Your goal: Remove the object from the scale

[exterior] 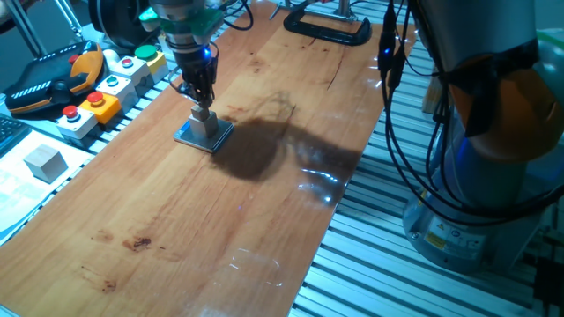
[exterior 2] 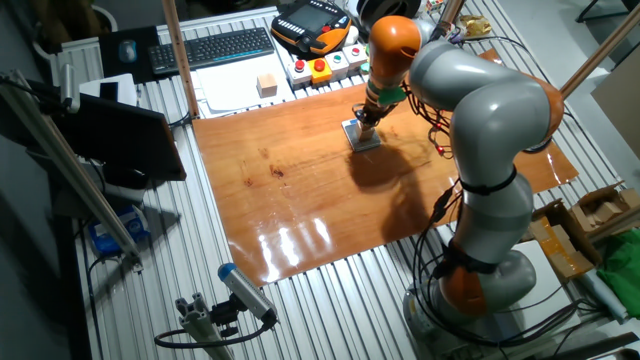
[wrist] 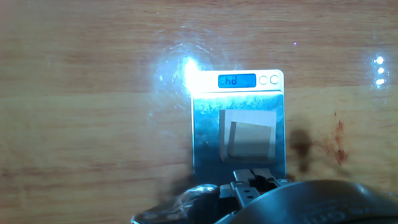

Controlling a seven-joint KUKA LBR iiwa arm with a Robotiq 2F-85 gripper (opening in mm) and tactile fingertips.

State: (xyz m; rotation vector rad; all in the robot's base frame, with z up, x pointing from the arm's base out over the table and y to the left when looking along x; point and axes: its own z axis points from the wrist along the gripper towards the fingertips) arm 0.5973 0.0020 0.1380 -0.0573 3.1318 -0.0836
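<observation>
The scale is a thin square pad on the wooden board, with a lit blue display at its far edge. A light grey cube sits on its middle and shows whole in the hand view. My gripper hangs straight over the cube, fingertips at a smaller block on its top face. The fingers show close together at the bottom of the hand view, with nothing between them. In the other fixed view the scale lies under the orange wrist.
Button boxes and a teach pendant line the board's left edge. A second grey cube rests on paper off the board. A black clamp is at the far end. Cables hang at the right.
</observation>
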